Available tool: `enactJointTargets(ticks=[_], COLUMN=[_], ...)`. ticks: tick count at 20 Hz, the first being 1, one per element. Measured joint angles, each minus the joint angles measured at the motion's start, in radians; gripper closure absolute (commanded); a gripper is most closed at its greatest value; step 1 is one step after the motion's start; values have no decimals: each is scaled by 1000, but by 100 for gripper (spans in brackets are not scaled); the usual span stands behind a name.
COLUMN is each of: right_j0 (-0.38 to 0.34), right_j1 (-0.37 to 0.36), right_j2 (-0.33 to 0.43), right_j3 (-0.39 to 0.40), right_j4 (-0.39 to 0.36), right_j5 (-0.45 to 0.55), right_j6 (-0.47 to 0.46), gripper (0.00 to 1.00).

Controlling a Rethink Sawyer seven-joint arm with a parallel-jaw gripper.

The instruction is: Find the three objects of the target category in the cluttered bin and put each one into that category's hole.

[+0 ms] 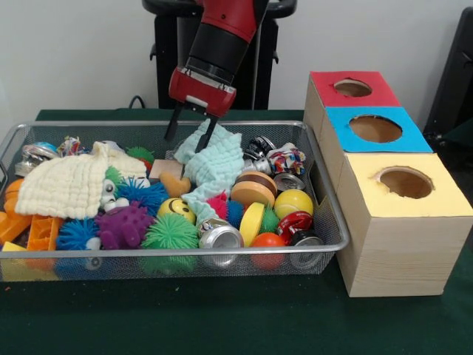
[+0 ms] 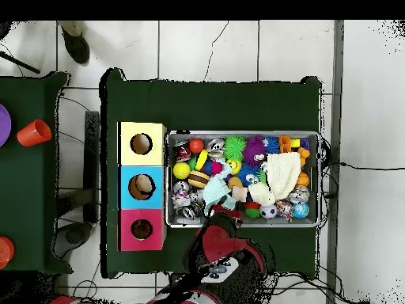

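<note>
The silver wire-mesh bin [image 1: 185, 253] is full of clutter; it also shows in the overhead view [image 2: 237, 134]. My gripper [image 1: 189, 133] is low over the bin's back middle, its fingers apart. A raised corner of a mint knitted cloth [image 1: 218, 166] stands between them, against the right finger [image 1: 208, 133]. From above, the gripper [image 2: 222, 208] is at the bin's edge nearest the robot. A small orange shape [image 1: 176, 185] and a tan one [image 1: 164, 168] peek out beside the cloth; I cannot tell if they are plush animals. The red-topped hole [image 1: 352, 87] [image 2: 141, 229] is open.
Blue-topped [image 1: 377, 129] and yellow-topped [image 1: 405, 181] boxes stand in line with the red one, right of the bin. A cream knitted cloth [image 1: 70, 185] covers the bin's left. Spiky balls [image 1: 170, 231], cans [image 1: 219, 237] and balls fill the front. A side table holds an orange cup [image 2: 33, 132].
</note>
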Motion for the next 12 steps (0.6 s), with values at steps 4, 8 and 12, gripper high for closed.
enactJointTargets(ticks=[4, 8, 12], right_j0=[0, 0, 0], right_j1=[12, 33, 55], right_j2=[-6, -15, -26], right_j3=[-6, -21, -49], right_j4=[0, 0, 0], right_j5=[-7, -27, -42], right_j6=[0, 0, 0], gripper=[0, 0, 0])
